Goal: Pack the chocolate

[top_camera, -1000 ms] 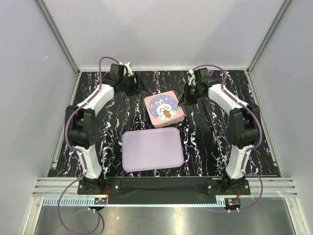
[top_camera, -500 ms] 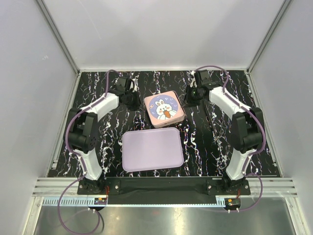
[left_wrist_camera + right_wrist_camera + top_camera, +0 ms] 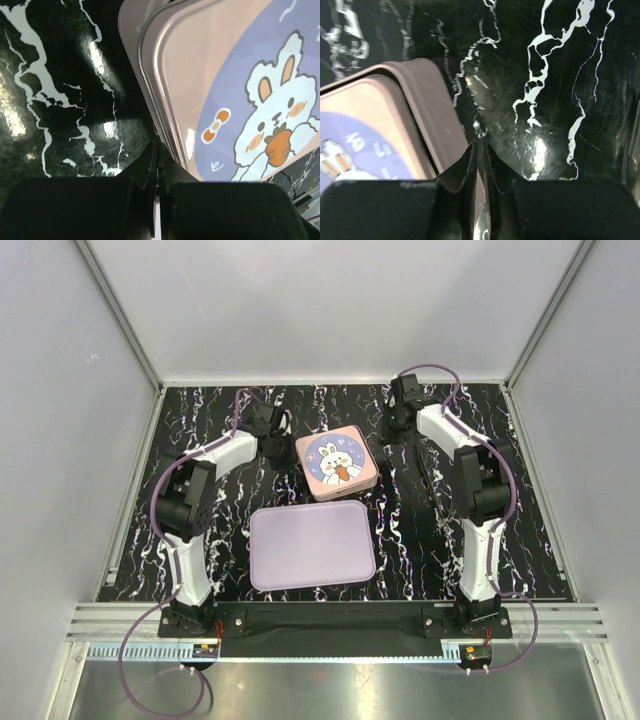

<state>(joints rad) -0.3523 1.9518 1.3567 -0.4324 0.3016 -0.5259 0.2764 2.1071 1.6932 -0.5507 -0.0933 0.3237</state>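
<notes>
The chocolate is out of sight in every view. The square pink tin [image 3: 336,462] lies flat with its lid on, printed with a white rabbit holding an orange carrot, and sits slightly askew. It is just beyond the flat lavender tray [image 3: 312,545].

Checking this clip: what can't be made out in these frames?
- Chocolate: in no view; the closed tin hides its contents.
- Left gripper: contact with the tin's edge is unclear in the dark, close left wrist view and too small in the top view.
- Right gripper: the same, in the right wrist view.
</notes>
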